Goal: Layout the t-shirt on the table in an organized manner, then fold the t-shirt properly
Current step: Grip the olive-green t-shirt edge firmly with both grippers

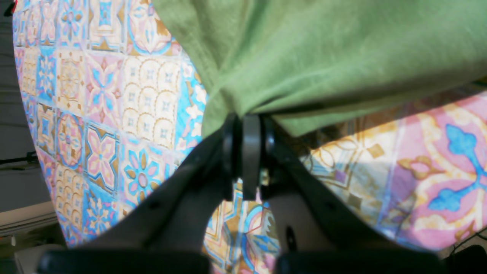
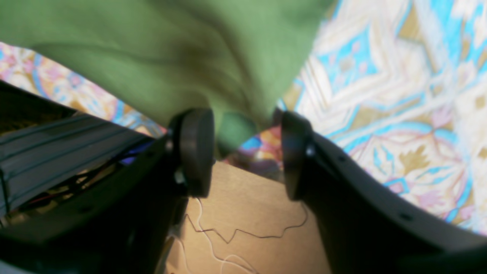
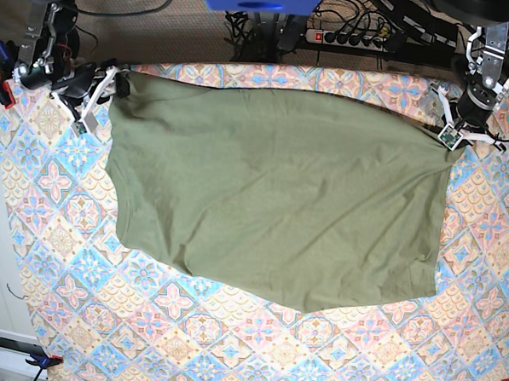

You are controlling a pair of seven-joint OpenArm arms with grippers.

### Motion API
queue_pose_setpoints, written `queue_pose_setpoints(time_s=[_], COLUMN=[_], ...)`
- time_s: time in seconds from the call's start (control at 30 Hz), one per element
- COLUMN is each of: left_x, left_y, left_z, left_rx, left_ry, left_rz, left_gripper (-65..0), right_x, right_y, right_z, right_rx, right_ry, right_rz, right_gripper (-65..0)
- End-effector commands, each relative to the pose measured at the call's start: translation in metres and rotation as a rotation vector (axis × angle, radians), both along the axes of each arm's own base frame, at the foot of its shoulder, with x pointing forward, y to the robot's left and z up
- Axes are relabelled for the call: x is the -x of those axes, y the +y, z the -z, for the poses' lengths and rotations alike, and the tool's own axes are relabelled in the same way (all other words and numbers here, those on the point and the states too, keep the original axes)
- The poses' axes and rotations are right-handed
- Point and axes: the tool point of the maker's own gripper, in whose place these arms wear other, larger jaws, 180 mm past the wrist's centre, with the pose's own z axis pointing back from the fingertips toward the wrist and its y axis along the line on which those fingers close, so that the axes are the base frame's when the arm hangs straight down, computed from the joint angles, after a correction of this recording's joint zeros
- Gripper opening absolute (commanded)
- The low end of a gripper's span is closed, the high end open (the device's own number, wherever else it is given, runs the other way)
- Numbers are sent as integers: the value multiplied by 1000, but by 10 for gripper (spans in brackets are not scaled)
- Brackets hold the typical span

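T-shirt [image 3: 271, 191] between both outstretched grippers

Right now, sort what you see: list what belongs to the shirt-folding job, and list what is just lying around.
Part of the job:
- t-shirt
- table
- left gripper, shut on the t-shirt's edge
- right gripper, open around a shirt corner

Just lying about:
- power strip
- cables behind the table

the base view looks straight down from high above; both wrist views sit close behind their jaws, sharing the t-shirt [image 3: 271, 191] edge.
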Motion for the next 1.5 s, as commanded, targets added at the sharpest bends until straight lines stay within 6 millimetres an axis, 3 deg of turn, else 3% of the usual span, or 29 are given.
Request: queue_pose_setpoints(time_s=[0.0, 0.17, 0.47, 0.57, 0.73, 0.83, 1.1, 1.47], left_x=[-8, -8, -8, -9, -15, -21, -44, -47], left_y=[3, 3, 2, 2, -7, -10, -15, -21], left_z=[-11, -12, -11, -12, -15, -22, -83, -95], left_rx=[-10, -10, -7, -6, 32, 55, 195, 199], left_ry=[-38, -39, -39, -41, -81, -118, -314, -341], left_rz=[11, 12, 10, 10, -17, -37, -105, -84], left_gripper=[-650, -650, -650, -650, -650, -650, -650, -650], right_x=[-17, -24, -32, -35, -46, -29, -40, -45], right_y=[0, 19, 48, 50, 30, 9, -11, -11], right_z=[-12, -11, -11, -18, -47, -49, -96, -97], right_rx=[-6, -37, -114, -111, -54, -26, -176, -185], right_ry=[-67, -87, -116, -140, -237, -228, -398, -401], right_rz=[-11, -57, -47, -54, -25, 22, 121, 124], right_gripper=[-372, -403, -650, -639, -640, -640, -639, -639])
